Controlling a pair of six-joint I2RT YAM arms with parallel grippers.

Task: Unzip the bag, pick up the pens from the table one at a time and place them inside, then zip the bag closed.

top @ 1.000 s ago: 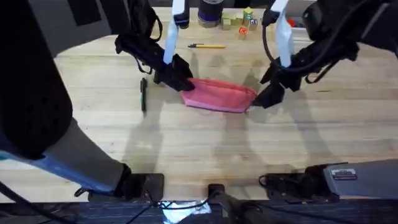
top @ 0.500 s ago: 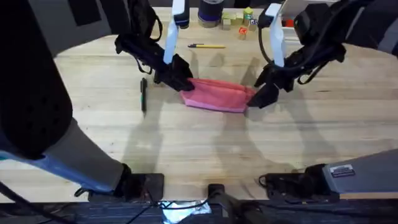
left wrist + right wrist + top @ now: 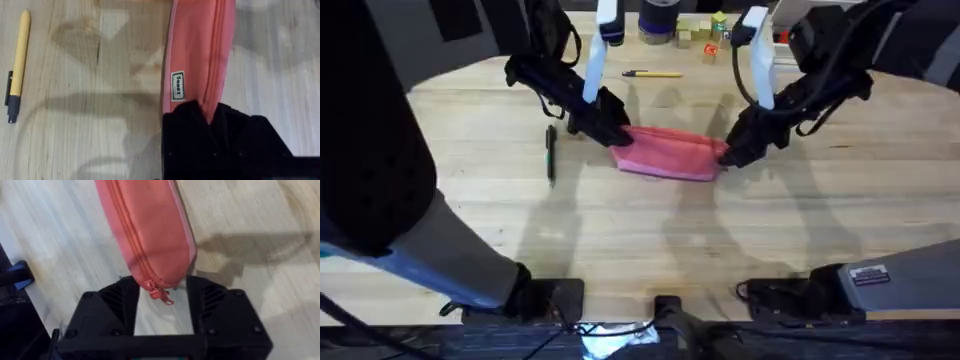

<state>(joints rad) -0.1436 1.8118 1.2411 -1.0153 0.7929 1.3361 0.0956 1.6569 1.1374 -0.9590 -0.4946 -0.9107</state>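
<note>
Overhead, the bag (image 3: 672,153) is seen held up by the left gripper near the middle of the table (image 3: 650,240), its length running left to right, with an arm at each end. The left gripper (image 3: 611,133) is set on the bag's left end, and in the left wrist view its black fingers (image 3: 186,120) are closed together on the fabric edge of the bag (image 3: 197,55) beside a small white label (image 3: 177,86). The right gripper (image 3: 732,155) is placed at the bag's right end; in the right wrist view its two fingers (image 3: 118,300) are held apart, one on each side of the bag's tip (image 3: 165,277), and the zip pull (image 3: 159,294) is seen dangling between them, ungripped. The zip is closed along the visible length. The yellow pen (image 3: 654,74) lies toward the far edge of the table, well apart from the bag. The dark pen (image 3: 551,152) lies to the left of the bag, near the left arm.
</note>
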